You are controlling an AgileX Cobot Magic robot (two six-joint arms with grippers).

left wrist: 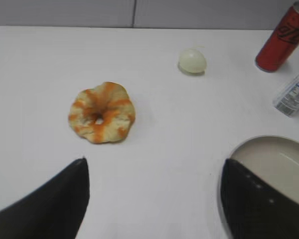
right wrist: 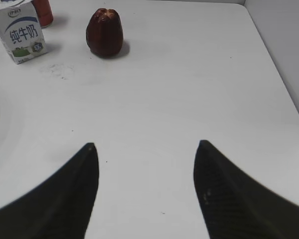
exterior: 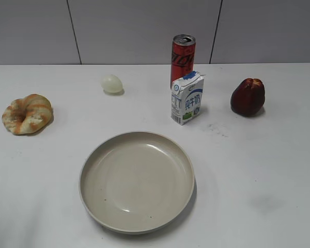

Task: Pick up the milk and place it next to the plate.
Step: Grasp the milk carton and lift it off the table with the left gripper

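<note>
The milk (exterior: 186, 98), a small white carton with a blue top, stands upright on the white table just in front of the red can. It also shows in the right wrist view (right wrist: 21, 34) and at the edge of the left wrist view (left wrist: 293, 94). The plate (exterior: 137, 222), wide and beige, lies in front of the milk, with its rim in the left wrist view (left wrist: 269, 141). My left gripper (left wrist: 153, 162) is open and empty over bare table left of the plate. My right gripper (right wrist: 145, 144) is open and empty over bare table, well short of the milk. Neither gripper shows in the exterior view.
A tall red soda can (exterior: 183, 56) stands behind the milk. A dark red fruit (exterior: 247, 96) sits to its right, a pale egg (exterior: 111, 83) to its left, and a twisted bread ring (exterior: 27, 113) at the far left. The table's right edge (right wrist: 274, 55) borders a grey wall.
</note>
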